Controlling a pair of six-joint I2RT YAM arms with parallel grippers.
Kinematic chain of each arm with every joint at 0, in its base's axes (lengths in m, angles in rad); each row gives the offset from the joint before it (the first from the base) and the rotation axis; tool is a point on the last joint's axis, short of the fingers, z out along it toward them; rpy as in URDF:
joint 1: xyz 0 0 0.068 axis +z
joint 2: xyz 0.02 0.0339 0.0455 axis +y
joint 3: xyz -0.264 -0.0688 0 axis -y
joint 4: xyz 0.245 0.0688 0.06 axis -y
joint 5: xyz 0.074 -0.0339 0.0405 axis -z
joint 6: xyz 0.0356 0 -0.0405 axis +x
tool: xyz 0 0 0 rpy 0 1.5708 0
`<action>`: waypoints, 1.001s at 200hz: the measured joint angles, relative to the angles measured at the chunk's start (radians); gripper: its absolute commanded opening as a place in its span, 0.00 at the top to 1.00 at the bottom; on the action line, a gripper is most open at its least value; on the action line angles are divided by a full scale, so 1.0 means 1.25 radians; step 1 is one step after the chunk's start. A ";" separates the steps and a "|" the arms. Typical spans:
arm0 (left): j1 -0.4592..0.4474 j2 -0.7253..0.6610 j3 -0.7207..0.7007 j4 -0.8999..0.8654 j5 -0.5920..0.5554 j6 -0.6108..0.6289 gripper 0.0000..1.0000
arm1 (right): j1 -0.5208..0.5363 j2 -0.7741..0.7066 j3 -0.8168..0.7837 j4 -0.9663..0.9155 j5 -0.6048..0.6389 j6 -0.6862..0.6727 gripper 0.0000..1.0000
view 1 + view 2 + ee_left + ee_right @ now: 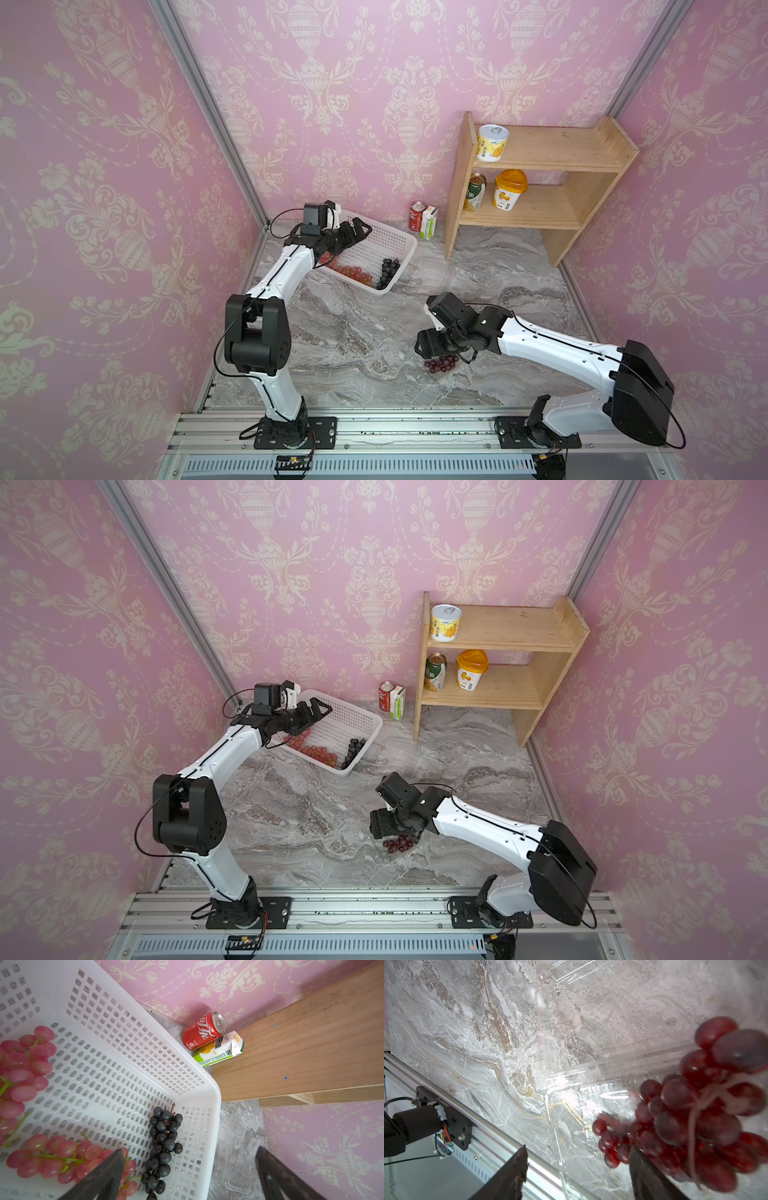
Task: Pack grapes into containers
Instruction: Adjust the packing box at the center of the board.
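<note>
Left gripper gapes wide and empty over the basket. The black bunch lies at its five o'clock, stretching one-to-seven.

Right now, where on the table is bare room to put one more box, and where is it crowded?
The widest bare patch is the table middle, between the basket and the dark red grapes. A smaller one lies between the shelf foot and the right arm. Crowded: the back, where basket, red can and carton stand close.
</note>
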 measured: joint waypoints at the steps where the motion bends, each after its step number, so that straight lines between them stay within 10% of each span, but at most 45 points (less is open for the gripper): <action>1: 0.000 0.000 0.000 0.000 0.000 0.000 0.01 | 0.000 0.002 0.000 0.001 0.000 0.000 0.19; 141: 0.002 -0.036 0.002 -0.016 0.000 0.003 0.01 | -0.024 0.334 0.304 0.038 0.003 -0.014 0.18; 200: 0.006 -0.036 0.002 -0.017 0.000 0.002 0.01 | -0.022 0.203 0.306 -0.064 0.041 -0.075 0.26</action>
